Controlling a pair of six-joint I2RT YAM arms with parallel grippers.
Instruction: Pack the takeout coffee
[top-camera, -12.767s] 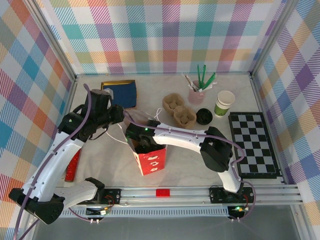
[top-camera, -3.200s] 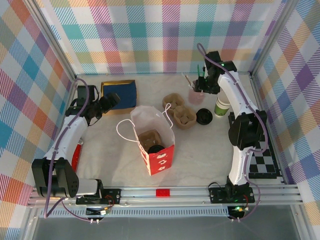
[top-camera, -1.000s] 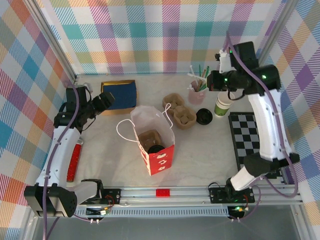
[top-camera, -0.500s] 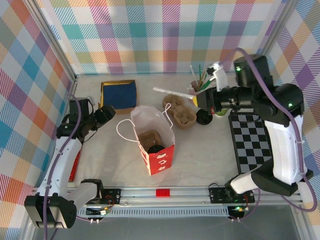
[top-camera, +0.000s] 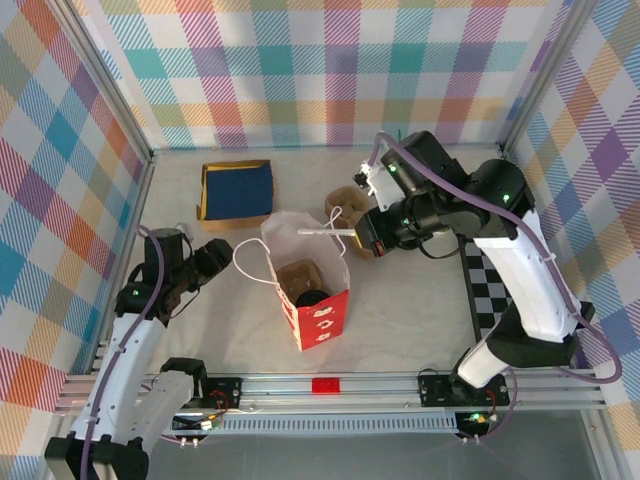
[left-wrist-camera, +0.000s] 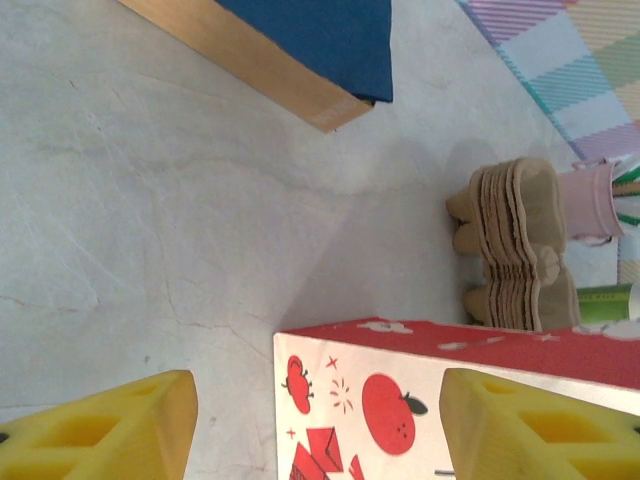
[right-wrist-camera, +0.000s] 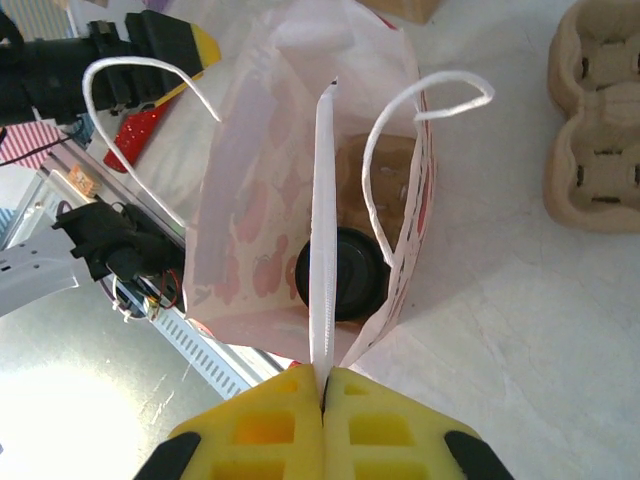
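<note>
The takeout coffee stands inside the red bag; its round black lid shows beside a brown cup carrier. My right gripper is shut on a long white wrapped straw. It holds the straw level over the bag's open mouth, coming from the right. My left gripper hovers left of the bag, open. The bag's printed red side lies beyond its yellow fingers, apart from them.
A blue box with a wooden edge sits at the back left. Stacked pulp carriers lie behind the bag, with a pink cup past them. A chessboard lies on the right under my right arm.
The right arm has swung left from the back-right corner, carrying the straw to above the bag. The left gripper has drawn back toward the front and opened wider.
</note>
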